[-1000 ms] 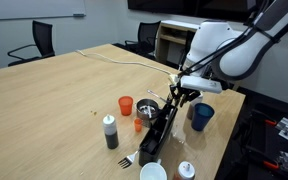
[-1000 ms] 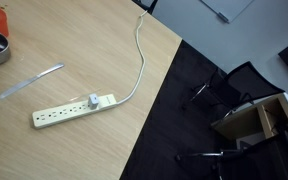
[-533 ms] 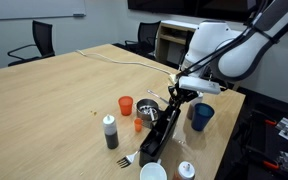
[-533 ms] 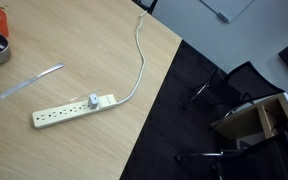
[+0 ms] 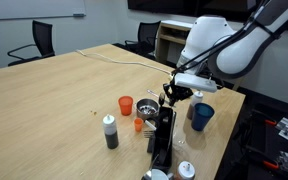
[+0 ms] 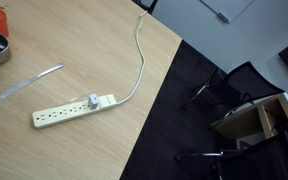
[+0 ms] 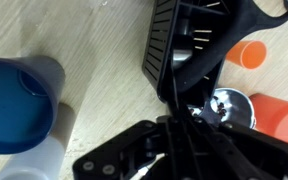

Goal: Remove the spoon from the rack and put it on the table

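You're working in a meeting room: a long wood-grain worktop [image 5: 54, 95] with black office chairs [image 5: 39, 40] behind it and a cabinet [image 5: 169, 38] against the back wall. The white arm [image 5: 219, 45] reaches in over the worktop's right edge.

In an exterior view the fingers [image 5: 174, 95] sit right at the far end of the black slotted rack [image 5: 162, 135], which runs from there toward the worktop's edge. From that angle you can't tell whether the rack lies flat or is tipped up. On 1 side of it stand a red cup [image 5: 126, 104], a steel bowl [image 5: 149, 105], a small orange cup [image 5: 141, 124] and a black bottle [image 5: 111, 132] with a white cap; on the other side stands a blue cup [image 5: 202, 116]. A white cup [image 5: 156, 175] is at the rack's near end.

In the wrist view your fingers [image 7: 169, 130] are drawn almost together against the end of the rack [image 7: 174, 45]. What they pinch is hidden, so you can't tell whether it's the spoon or the rack wall. The spoon can't be picked out; only pale glints show between the slots.

Elsewhere on the worktop lie a cream power strip [image 6: 74, 111] and a table knife [image 6: 32, 80], close beside each other.
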Robot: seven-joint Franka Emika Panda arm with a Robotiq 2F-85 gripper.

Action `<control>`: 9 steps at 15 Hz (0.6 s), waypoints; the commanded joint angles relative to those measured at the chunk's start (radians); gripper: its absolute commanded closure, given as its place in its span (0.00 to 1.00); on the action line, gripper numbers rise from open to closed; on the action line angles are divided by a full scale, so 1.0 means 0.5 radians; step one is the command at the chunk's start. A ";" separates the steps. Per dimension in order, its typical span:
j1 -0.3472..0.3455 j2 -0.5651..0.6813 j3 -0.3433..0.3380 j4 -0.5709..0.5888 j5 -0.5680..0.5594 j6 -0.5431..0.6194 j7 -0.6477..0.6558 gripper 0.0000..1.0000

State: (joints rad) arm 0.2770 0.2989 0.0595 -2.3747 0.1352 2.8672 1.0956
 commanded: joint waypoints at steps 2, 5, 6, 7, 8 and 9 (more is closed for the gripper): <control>-0.026 -0.033 0.054 0.049 0.053 -0.033 -0.066 0.99; -0.025 -0.061 0.050 0.045 0.046 -0.050 -0.062 0.99; -0.029 -0.071 0.052 0.041 0.051 -0.062 -0.063 0.99; -0.046 -0.080 0.073 0.041 0.081 -0.074 -0.081 0.99; -0.063 -0.090 0.094 0.042 0.114 -0.098 -0.103 0.99; -0.072 -0.096 0.103 0.043 0.141 -0.116 -0.121 0.99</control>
State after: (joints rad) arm 0.2751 0.2876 0.0744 -2.3502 0.1513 2.8596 1.0838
